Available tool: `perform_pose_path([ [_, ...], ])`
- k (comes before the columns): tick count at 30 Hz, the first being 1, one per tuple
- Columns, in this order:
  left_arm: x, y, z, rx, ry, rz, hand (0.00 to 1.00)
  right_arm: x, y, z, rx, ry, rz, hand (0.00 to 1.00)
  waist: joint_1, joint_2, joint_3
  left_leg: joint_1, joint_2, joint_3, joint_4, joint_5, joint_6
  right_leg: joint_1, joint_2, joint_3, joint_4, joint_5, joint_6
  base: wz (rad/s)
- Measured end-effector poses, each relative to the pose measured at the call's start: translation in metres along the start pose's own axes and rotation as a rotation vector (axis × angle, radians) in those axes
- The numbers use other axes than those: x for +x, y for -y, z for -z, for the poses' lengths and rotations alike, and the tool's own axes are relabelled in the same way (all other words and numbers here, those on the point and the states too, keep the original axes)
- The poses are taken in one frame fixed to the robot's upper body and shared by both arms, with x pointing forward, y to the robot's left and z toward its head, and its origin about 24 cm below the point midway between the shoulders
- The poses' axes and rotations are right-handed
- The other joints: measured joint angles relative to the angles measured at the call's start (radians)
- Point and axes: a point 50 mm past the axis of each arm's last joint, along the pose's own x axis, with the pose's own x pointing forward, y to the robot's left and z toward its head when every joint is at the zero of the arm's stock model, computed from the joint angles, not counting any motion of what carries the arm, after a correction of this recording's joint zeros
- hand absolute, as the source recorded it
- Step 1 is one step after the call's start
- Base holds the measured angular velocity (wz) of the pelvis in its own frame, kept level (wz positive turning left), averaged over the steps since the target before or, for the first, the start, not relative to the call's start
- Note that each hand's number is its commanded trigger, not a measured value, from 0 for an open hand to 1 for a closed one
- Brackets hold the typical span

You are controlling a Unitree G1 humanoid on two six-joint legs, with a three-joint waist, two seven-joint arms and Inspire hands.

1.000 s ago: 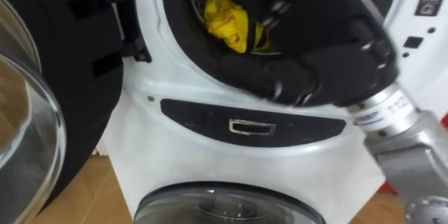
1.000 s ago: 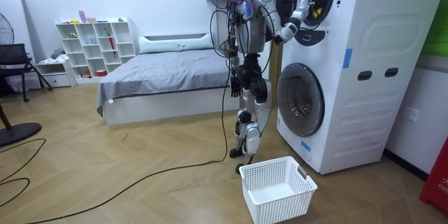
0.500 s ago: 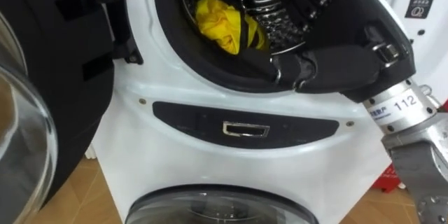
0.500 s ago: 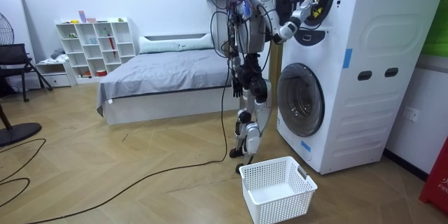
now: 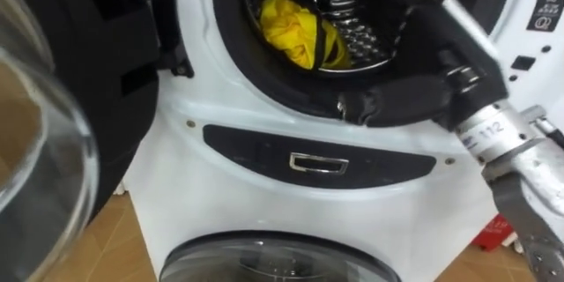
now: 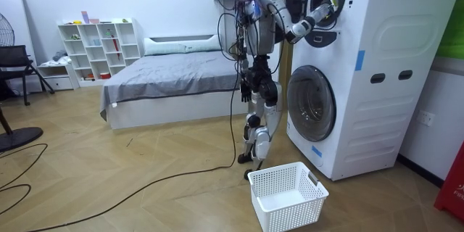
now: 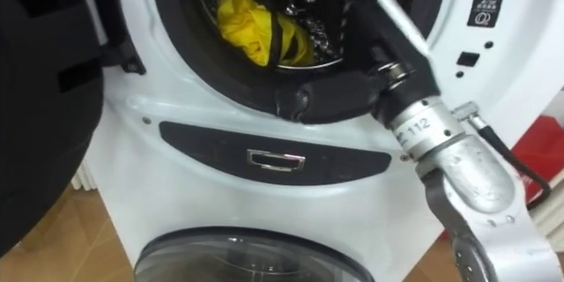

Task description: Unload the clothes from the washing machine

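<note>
In the left eye view, the clothes [image 5: 297, 28] are one crumpled bright yellow lump with a dark band across it. It lies low in the steel drum [image 5: 357, 40] of the upper washing machine [image 5: 220, 115], on the left side against the perforated wall. Its long axis slants from upper left down to lower right. The right hand [image 5: 414, 88] reaches in from the right over the black door seal, just beside the cloth. The thumb lies along the seal, and the fingers go up into the drum, where they are open. The open door [image 5: 84, 97], black with a glass bowl, hangs at the left. Below the opening is a dark oval panel [image 5: 264, 154] with a small metal handle, and under that the glass lower door [image 5: 282, 264].

The right eye view shows the same yellow lump left of the hand, apart from the palm.

In the room view the robot stands upright facing the tall white stacked machine, its right arm raised into the upper opening. A white basket [image 6: 288, 196] sits on the wooden floor [image 6: 145, 188] near its feet. Behind it are a grey bed [image 6: 170, 80] and a white shelf [image 6: 98, 47].
</note>
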Motion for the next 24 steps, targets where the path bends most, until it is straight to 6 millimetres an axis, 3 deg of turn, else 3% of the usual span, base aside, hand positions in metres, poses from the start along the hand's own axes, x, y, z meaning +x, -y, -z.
perform_pose_path([
  [4, 0.000, 0.000, -0.006, 0.001, 0.019, 0.010, 0.00, 0.005, 0.002, 0.003, -0.074, -0.035, -0.011, 0.00, 0.007, -0.010, 0.0046, -0.013, -0.009, -0.017, 0.014, -0.001, 0.001, 0.001, -0.005, -0.016, -0.004, -0.004, 0.005, 0.13],
  [13, 0.001, -0.002, -0.008, 0.005, 0.012, -0.002, 0.00, 0.027, 0.015, 0.009, -0.240, -0.118, -0.032, 0.00, 0.032, -0.031, -0.0071, -0.017, -0.017, -0.055, 0.011, 0.001, 0.003, -0.001, -0.011, -0.047, -0.004, -0.012, 0.008, 0.13],
  [24, 0.001, -0.004, -0.009, 0.010, -0.020, -0.020, 0.00, 0.031, 0.020, 0.018, -0.245, -0.187, -0.071, 0.00, 0.036, -0.043, -0.0002, -0.013, -0.019, -0.070, 0.010, 0.001, 0.003, 0.015, -0.012, -0.048, -0.004, -0.013, 0.010, 0.02],
])
